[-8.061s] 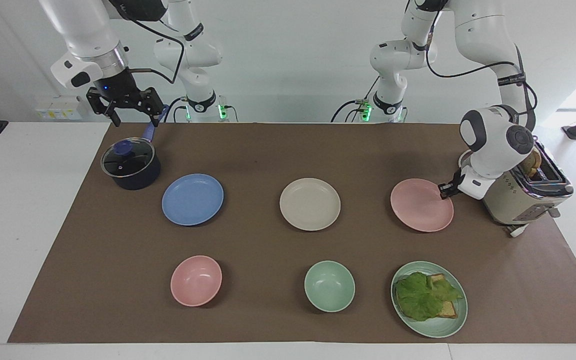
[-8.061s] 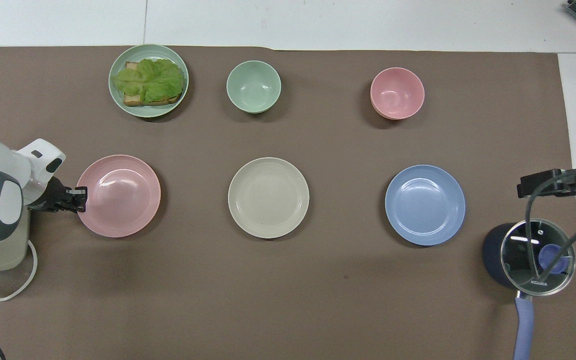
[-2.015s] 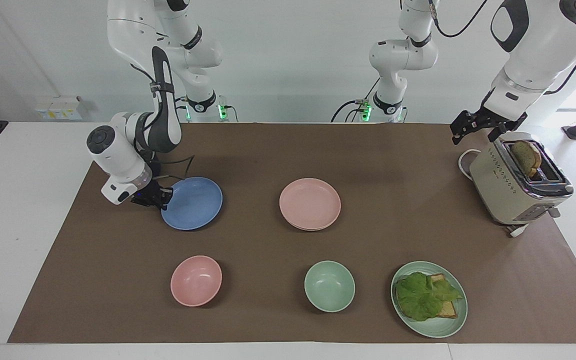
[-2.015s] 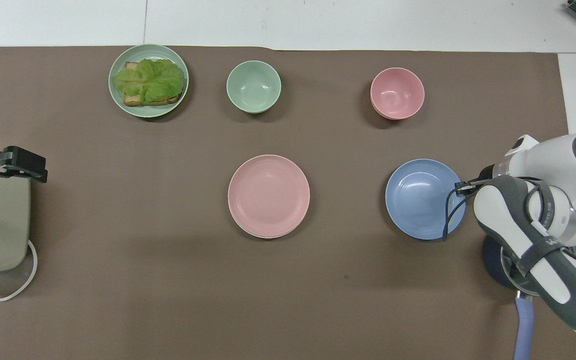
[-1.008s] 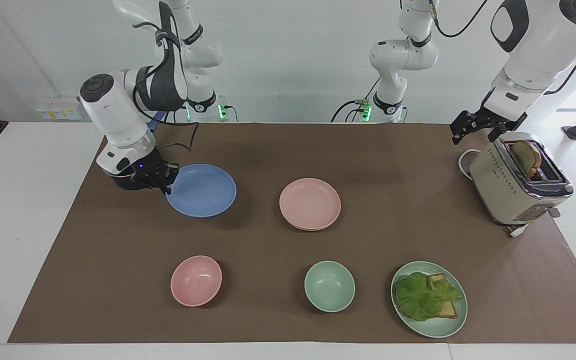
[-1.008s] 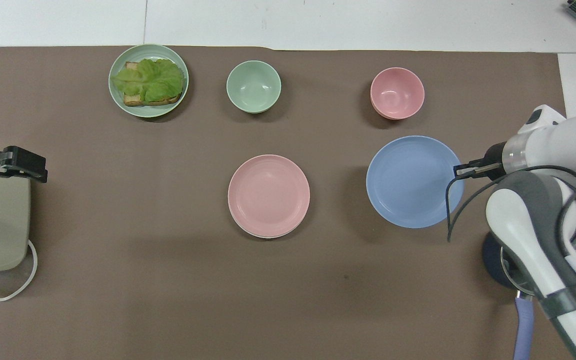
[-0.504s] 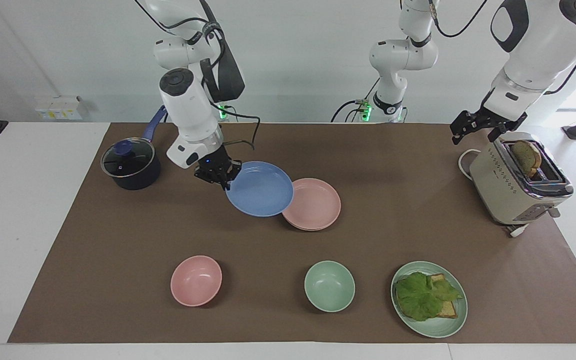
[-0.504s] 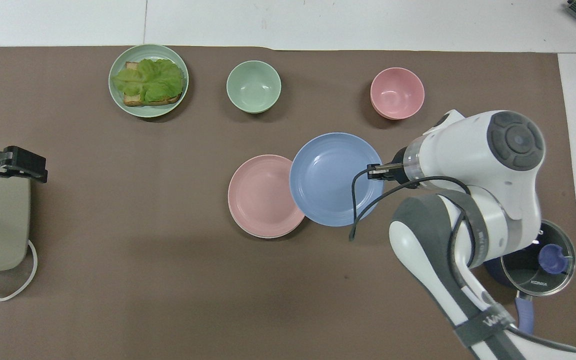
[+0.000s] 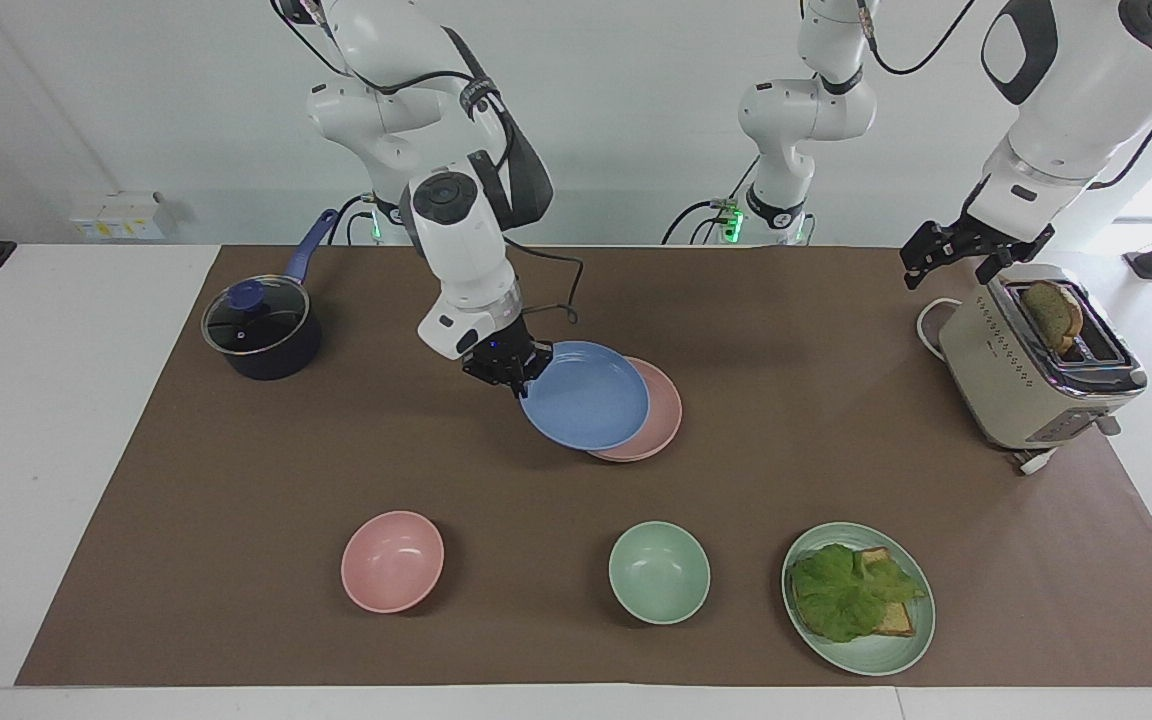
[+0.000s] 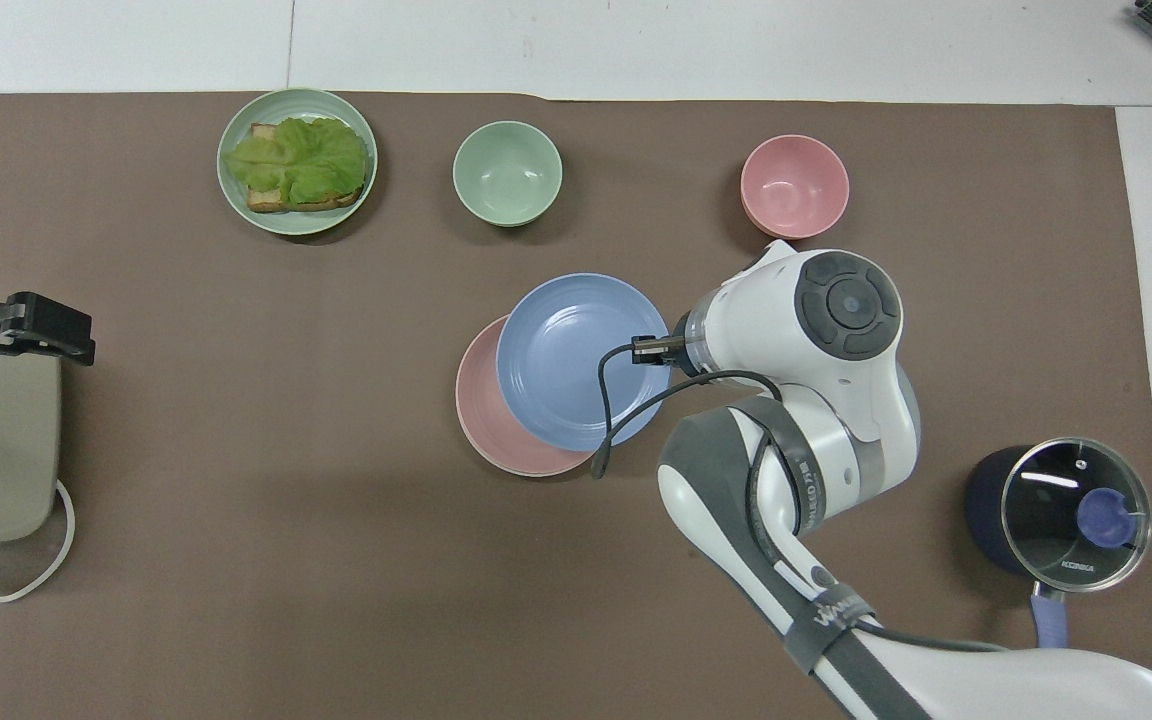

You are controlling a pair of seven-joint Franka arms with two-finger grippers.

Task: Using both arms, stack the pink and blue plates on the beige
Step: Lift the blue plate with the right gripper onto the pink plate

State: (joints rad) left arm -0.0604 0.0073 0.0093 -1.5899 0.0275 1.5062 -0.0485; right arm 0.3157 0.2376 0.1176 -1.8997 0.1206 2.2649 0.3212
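Right gripper (image 9: 514,372) carries the blue plate (image 9: 584,395) by its rim, fingers closed on the edge, the plate raised and partly over the pink plate (image 9: 658,415); the beige plate beneath is hidden. Left gripper (image 9: 964,252) waits above the toaster (image 9: 1031,370), fingers spread. The plate appears light, stiff and smooth; an edge pinch suits it, though it may tilt.

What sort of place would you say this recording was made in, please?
Probably a robotics lab staged as a kitchen: two white arms are mounted at a table covered by a brown mat, set with a toaster, a lidded saucepan and coloured plates and bowls, against bare white walls.
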